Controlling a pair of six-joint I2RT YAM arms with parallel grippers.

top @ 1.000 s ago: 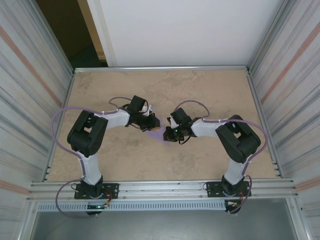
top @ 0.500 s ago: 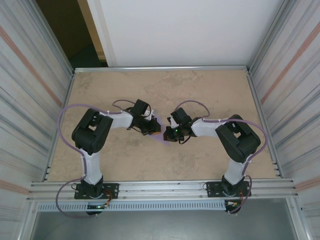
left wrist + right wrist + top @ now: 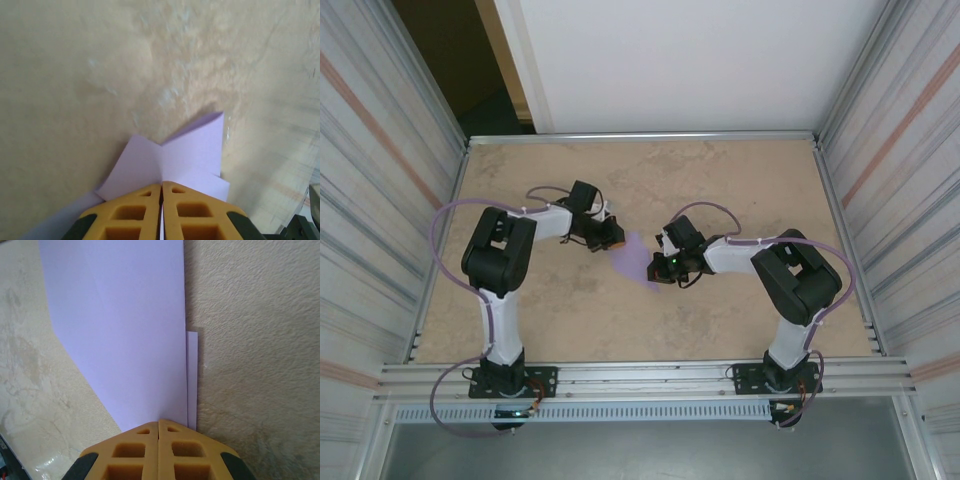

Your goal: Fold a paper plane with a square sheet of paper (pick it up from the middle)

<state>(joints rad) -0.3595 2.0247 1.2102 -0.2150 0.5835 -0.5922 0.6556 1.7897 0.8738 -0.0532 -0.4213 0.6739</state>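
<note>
The right tool (image 3: 159,422) is fully closed, its tips together at the near edge of the paper (image 3: 120,325). The paper lies partly folded and flat on the surface (image 3: 720,190), between the arms. Beyond it, the left tool (image 3: 161,186) is likewise closed, tips at the paper's raised flaps; whether it pinches any cannot be told.

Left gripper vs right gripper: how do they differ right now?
1. The left gripper meets the purple paper from its left side, the right gripper from its right side.
2. Ahead of the left gripper the paper shows creased flaps with a lifted corner. Ahead of the right gripper it is one flat panel with a thin strip peeking out.
Shared: both are shut and yellow-tipped, with tips at the paper's edge. Whether either pinches it is unclear.
</note>
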